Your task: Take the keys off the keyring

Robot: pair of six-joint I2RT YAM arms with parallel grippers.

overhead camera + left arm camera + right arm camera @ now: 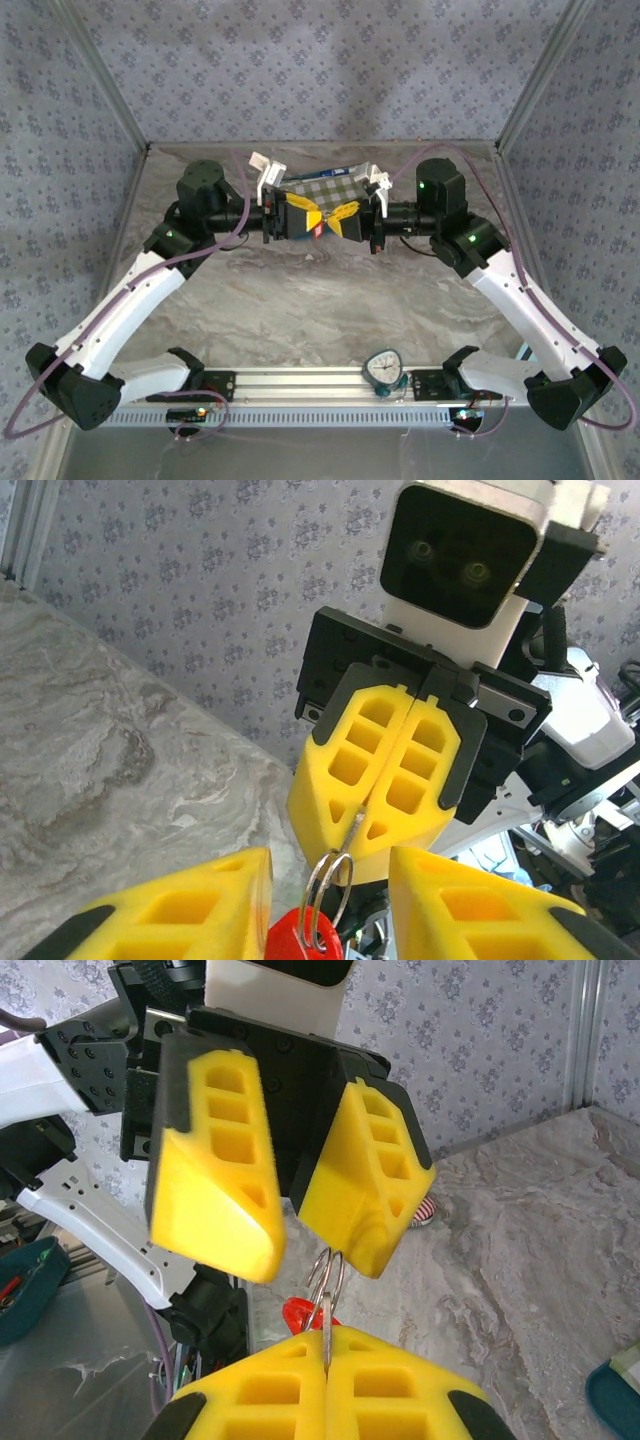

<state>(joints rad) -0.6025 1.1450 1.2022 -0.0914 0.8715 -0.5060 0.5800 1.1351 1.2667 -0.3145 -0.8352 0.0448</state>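
Both grippers meet above the middle of the table. My right gripper [347, 218] [327, 1345] is shut on a thin silver key [325, 1332], seen edge-on between its yellow pads. From that key hangs the wire keyring [330, 880] [327, 1265]. A red key [303, 942] [300, 1312] dangles on the ring. My left gripper [300, 216] [330, 868] is open, and its yellow fingers [175, 910] stand either side of the ring. In the right wrist view one left fingertip [370, 1245] sits right at the ring's top; I cannot tell whether it touches.
A checked cloth [325, 188] lies on the marble table [300, 310] behind the grippers. A round timer [383, 368] sits on the rail at the near edge. A red-and-white striped object [428, 1210] lies on the table. A teal tray corner [615, 1400] shows at the right.
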